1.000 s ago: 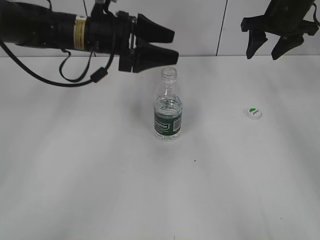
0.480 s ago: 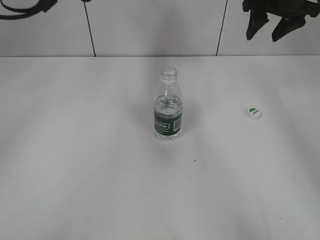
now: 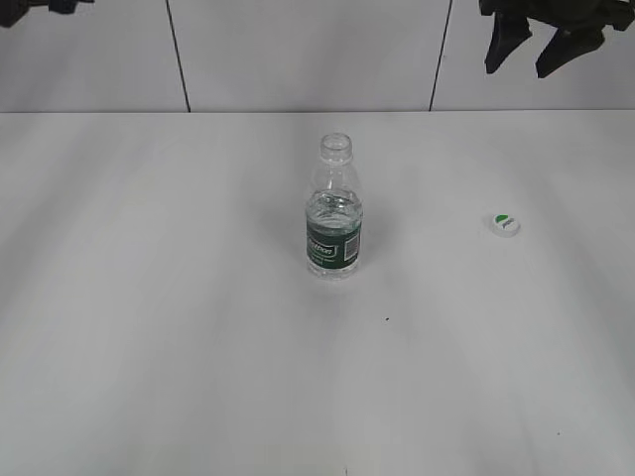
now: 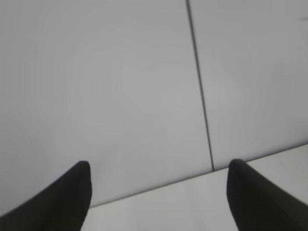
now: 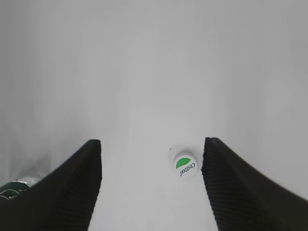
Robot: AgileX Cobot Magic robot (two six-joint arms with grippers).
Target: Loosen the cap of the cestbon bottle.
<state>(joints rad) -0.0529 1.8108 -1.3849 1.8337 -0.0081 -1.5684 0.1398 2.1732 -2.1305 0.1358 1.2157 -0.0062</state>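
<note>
The cestbon bottle [image 3: 333, 211] stands upright in the middle of the white table, its neck open with no cap on it. A sliver of its green label shows at the left edge of the right wrist view [image 5: 12, 189]. The cap [image 3: 502, 224] lies on the table to the bottle's right, green mark up; in the right wrist view [image 5: 185, 165] it lies far below, between the fingers. My right gripper [image 3: 536, 55] hangs open and empty high at the top right [image 5: 151, 154]. My left gripper [image 4: 159, 173] is open and empty, facing the wall; only a dark scrap shows in the exterior view's top left corner.
The white table [image 3: 179, 327] ends at a back edge against a pale panelled wall [image 3: 298, 50] with dark vertical seams. A small dark speck [image 3: 387, 318] lies on the table in front of the bottle.
My left arm has drawn back from beside the bottle's neck, up and left out of the exterior view. My right gripper has risen slightly. Bottle and cap have not moved.
</note>
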